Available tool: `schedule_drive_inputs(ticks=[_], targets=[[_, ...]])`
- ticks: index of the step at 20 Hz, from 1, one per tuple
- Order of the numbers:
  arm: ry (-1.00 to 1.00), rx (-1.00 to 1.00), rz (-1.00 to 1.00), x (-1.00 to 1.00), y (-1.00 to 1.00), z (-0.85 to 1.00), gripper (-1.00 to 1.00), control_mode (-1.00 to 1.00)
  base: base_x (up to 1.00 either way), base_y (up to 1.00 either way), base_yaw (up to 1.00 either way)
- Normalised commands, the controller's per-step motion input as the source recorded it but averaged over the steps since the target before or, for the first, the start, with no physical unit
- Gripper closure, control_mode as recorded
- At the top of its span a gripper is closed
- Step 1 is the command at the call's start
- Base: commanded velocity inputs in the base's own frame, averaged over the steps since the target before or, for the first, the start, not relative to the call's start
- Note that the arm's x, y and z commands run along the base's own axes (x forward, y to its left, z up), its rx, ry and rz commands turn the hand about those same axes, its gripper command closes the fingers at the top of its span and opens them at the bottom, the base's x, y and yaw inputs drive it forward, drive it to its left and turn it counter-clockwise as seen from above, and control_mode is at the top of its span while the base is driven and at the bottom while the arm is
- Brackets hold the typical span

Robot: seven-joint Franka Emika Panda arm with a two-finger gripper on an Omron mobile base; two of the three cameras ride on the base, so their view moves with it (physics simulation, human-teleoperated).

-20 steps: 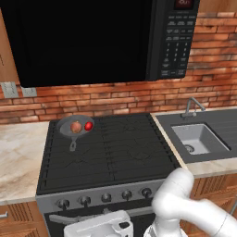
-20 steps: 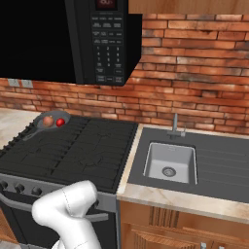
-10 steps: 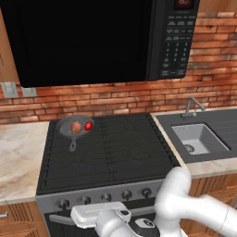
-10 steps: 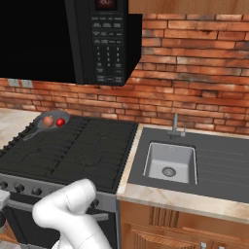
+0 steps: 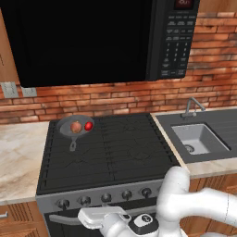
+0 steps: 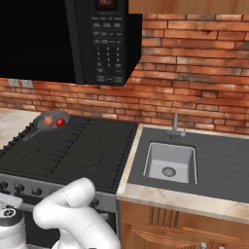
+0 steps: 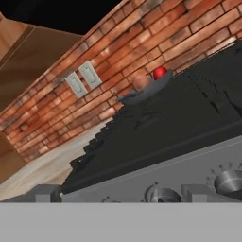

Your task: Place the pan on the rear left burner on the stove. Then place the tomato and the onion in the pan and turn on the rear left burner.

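1. Black gas stove, the largest item: dark grates on top, a grey front panel and a row of dark round knobs along its front edge.
2. Black microwave hangs above it against the red brick wall.
3. Dark grey sink sits to the stove's right; a beige stone table lies to its left.
4. White arm, bent low in front of the stove; its gripper is level with the knob panel, fingers spread wide, nothing between them.
5. Grey metal pan rests on the rear left burner, handle pointing forward.
6. Brown onion lies inside the pan, just beside the tomato.
7. Red tomato lies in the pan, on the onion's right.
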Motion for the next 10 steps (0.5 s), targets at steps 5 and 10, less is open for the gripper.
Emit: schedule_drive_inputs(ticks=[5, 10], targets=[[0.00, 0.00, -0.07, 0.00, 0.00, -0.11, -1.00, -1.00, 0.00, 0.00, 0.00], [-0.01, 0.00, -0.11, 0.00, 0.00, -0.02, -1.00, -1.00, 0.00, 0.00, 0.00]])
